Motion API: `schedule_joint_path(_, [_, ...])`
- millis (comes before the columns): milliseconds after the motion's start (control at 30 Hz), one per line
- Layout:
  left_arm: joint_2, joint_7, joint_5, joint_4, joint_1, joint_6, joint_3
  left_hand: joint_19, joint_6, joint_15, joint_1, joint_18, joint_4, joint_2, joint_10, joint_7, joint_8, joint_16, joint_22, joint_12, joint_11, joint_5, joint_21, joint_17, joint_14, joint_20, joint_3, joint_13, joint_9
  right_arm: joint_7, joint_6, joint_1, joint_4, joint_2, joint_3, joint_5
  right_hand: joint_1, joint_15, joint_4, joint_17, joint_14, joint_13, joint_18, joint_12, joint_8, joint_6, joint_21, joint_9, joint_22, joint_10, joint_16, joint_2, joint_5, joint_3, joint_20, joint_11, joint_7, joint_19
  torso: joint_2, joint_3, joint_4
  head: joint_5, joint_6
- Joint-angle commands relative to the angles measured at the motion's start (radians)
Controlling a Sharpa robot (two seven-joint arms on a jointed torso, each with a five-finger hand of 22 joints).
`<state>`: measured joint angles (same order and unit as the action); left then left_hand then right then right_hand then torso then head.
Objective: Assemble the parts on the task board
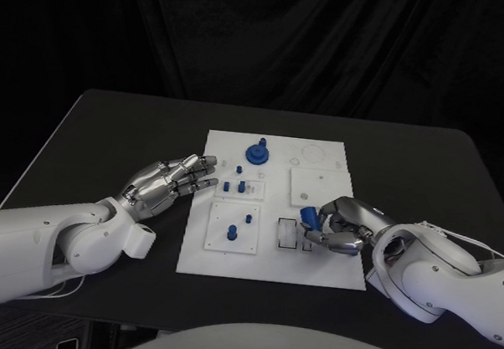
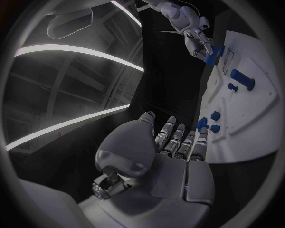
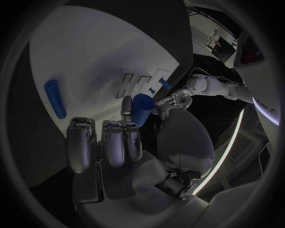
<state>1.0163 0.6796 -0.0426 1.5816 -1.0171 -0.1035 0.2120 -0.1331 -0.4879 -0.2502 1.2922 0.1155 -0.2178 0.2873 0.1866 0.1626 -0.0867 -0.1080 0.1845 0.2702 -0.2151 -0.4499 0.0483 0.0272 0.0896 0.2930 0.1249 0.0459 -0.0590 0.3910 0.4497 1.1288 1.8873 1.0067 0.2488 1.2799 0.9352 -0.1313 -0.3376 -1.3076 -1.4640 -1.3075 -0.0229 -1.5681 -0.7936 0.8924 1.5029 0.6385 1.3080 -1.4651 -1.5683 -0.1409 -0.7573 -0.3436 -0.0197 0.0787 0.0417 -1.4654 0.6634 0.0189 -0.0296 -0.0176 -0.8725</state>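
The white task board (image 1: 316,265) lies mid-table. My right hand (image 1: 341,227) hovers over its front right area and pinches a blue cylindrical part (image 1: 310,217) just above two rectangular slots (image 1: 294,234). The right wrist view shows that part (image 3: 142,109) between thumb and finger of the right hand (image 3: 128,145), close over the board (image 3: 101,57). My left hand (image 1: 173,181) is flat and empty, fingers spread, its tips at the board's left edge near two small blue pegs (image 1: 237,187). The left wrist view has the left hand (image 2: 172,152) beside the board (image 2: 249,128).
A round blue gear-like part (image 1: 257,153) stands at the board's far side. A longer blue piece (image 1: 232,232) sits in the front left panel. A square raised plate (image 1: 320,184) lies at the right. Black table (image 1: 111,126) surrounds the board.
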Motion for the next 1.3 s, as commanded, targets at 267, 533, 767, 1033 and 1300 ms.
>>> schedule_joint_path(267, [-0.005, 0.038, 0.005, -0.002, 0.002, -0.016, -0.001, -0.004, 0.003, 0.002, 0.011, -0.005, 0.001, -0.002, 0.006, 0.027, -0.006, -0.005, -0.001, 0.008, -0.007, -0.006, 0.003, 0.002, 0.007, 0.001, -0.008, 0.001, 0.001, 0.001, -0.025, -0.016, -0.004, -0.022, -0.001, -0.074, -0.022, -0.003, 0.047, -0.249, -0.104, -0.263, 0.002, -0.003, 0.019, 0.068, -0.011, 0.006, 0.235, -0.106, 0.004, 0.013, 0.054, -0.032, -0.002, 0.003, -0.061, -0.071, 0.0, 0.0008, -0.0003, 0.0, 0.0])
schedule_joint_path(533, [-0.004, 0.037, 0.005, -0.003, 0.007, -0.017, -0.001, -0.004, 0.003, 0.002, 0.013, -0.005, 0.003, -0.002, 0.007, 0.027, -0.006, -0.006, -0.001, 0.008, -0.007, -0.007, 0.003, 0.002, 0.009, 0.001, -0.009, 0.001, 0.001, -0.015, -0.01, -0.02, -0.022, -0.041, -0.001, -0.076, -0.028, -0.002, 0.047, -0.245, -0.103, -0.263, 0.0, -0.003, 0.027, 0.067, -0.016, 0.008, 0.233, -0.106, 0.007, 0.022, 0.086, -0.027, -0.001, 0.002, -0.059, -0.069, 0.0, 0.0006, -0.0006, -0.003, 0.0])
schedule_joint_path(767, [-0.003, 0.036, 0.005, -0.004, 0.011, -0.018, -0.001, -0.005, 0.003, 0.001, 0.014, -0.005, 0.004, -0.002, 0.007, 0.026, -0.007, -0.007, 0.0, 0.009, -0.008, -0.008, 0.004, 0.002, 0.009, 0.001, -0.01, 0.001, 0.001, -0.01, -0.02, -0.021, -0.03, -0.053, -0.001, -0.076, -0.052, 0.002, 0.046, -0.241, -0.102, -0.263, -0.001, -0.003, 0.044, 0.068, -0.02, 0.014, 0.231, -0.106, 0.009, 0.033, 0.221, -0.003, 0.003, -0.002, -0.055, -0.066, 0.0, 0.0009, -0.0005, -0.002, 0.0])
schedule_joint_path(1033, [-0.005, 0.034, 0.005, -0.007, 0.02, -0.02, -0.001, -0.005, 0.003, 0.001, 0.014, -0.005, 0.004, -0.002, 0.007, 0.026, -0.007, -0.007, -0.001, 0.009, -0.008, -0.009, 0.004, 0.002, 0.009, 0.001, -0.01, 0.001, 0.001, 0.01, -0.049, -0.022, -0.038, -0.06, -0.001, -0.076, -0.164, 0.008, 0.044, -0.232, -0.1, -0.263, -0.004, -0.003, 0.068, 0.061, -0.029, 0.021, 0.228, -0.106, 0.013, 0.043, 0.405, 0.104, 0.008, -0.009, -0.047, -0.061, 0.0, 0.0005, -0.0008, -0.003, 0.0])
schedule_joint_path(1300, [-0.002, 0.033, 0.005, -0.007, 0.027, -0.02, -0.001, -0.005, 0.003, 0.001, 0.014, -0.005, 0.004, -0.002, 0.007, 0.026, -0.007, -0.007, -0.001, 0.009, -0.008, -0.009, 0.004, 0.002, 0.009, 0.001, -0.01, 0.001, 0.001, 0.007, -0.047, -0.023, -0.041, -0.065, -0.001, -0.076, -0.22, 0.01, 0.044, -0.23, -0.1, -0.263, -0.005, -0.003, 0.082, 0.065, -0.033, 0.032, 0.226, -0.106, 0.014, 0.079, 0.527, 0.219, 0.011, -0.012, -0.044, -0.059, 0.0, 0.0005, 0.0004, -0.006, 0.0])
